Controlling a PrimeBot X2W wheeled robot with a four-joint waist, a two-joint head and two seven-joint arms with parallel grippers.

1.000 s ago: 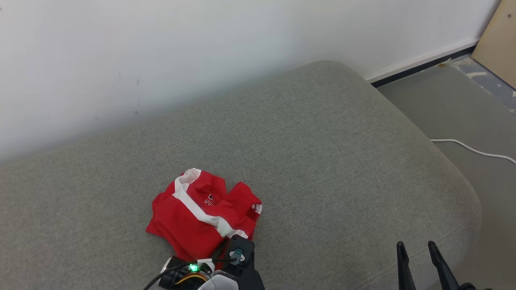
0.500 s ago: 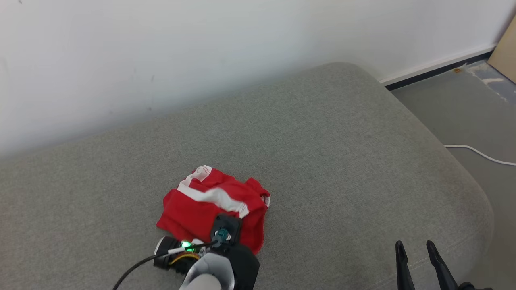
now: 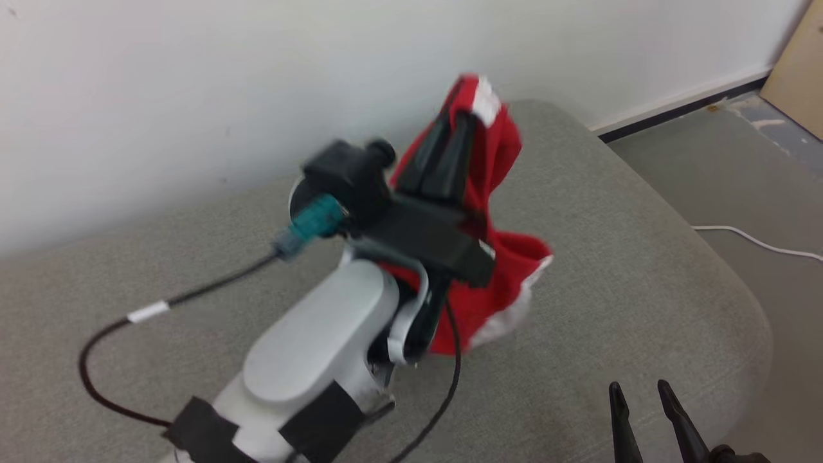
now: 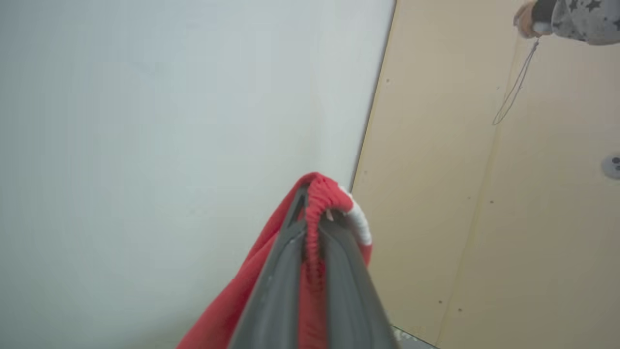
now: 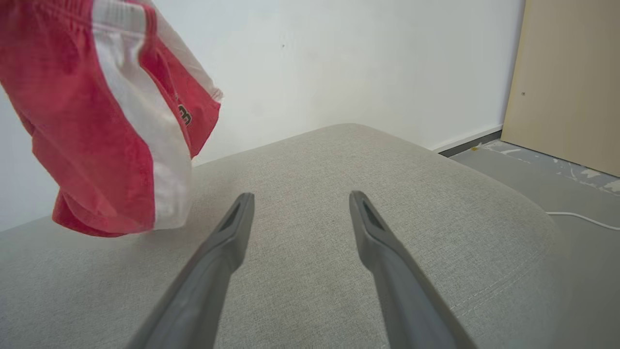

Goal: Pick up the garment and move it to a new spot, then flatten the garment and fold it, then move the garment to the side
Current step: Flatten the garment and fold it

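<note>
OK, left fingers [image 3: 453,145] are clamped narrow on the garment [image 3: 508,257]. The left wrist view shows the gathered red waistband pinched right at the tips, with white trim bunched just past them. That's a thin bite, so I judge slip to be the main risk: no jerks, no fast wrist rolls.

The garment hangs in the air from that pinch, over the far part of the couch [image 3: 611,212]. It droops behind my wrist, and in the right wrist view the hem looks clear of the fabric.

Step in hand: carry it to the new spot. Plan:
- keep the pinch shut and carry high enough that the hem doesn't drag
- pick open couch toward the middle, well away from the wall [image 3: 193,77] and the rounded edge
- come down slowly so the hem touches first, then pull back so it lays out rather than heaps
- let go only once the waistband is down

My arm cable [image 3: 453,360] hangs just beside the low folds, so watch for a snag.

Right fingers [image 5: 237,228] are spread wide and holding nothing, low over the near couch. They're not yet placed to take the other waistband corner for flattening.
</note>
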